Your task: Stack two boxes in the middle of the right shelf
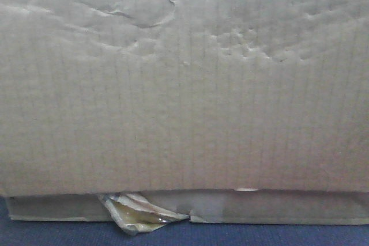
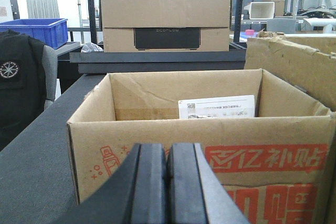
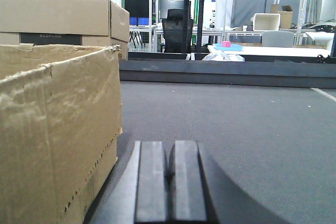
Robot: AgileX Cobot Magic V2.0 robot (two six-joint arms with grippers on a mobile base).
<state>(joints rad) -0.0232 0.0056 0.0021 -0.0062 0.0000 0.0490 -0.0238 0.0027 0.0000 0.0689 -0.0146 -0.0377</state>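
Note:
A tall brown cardboard box with a wrinkled, dented face fills the front view. It rests on a flat thin cardboard box with torn yellowish tape at its lower left. My left gripper is shut and empty, close in front of an open cardboard box with red print. My right gripper is shut and empty, low over the dark grey surface, just right of a wrinkled cardboard box. The steel shelf is out of view.
A closed brown box with a black label sits on a dark tray beyond the open box. Another worn cardboard box stands at the right. A blue bin is at the far left. Desks and racks fill the background.

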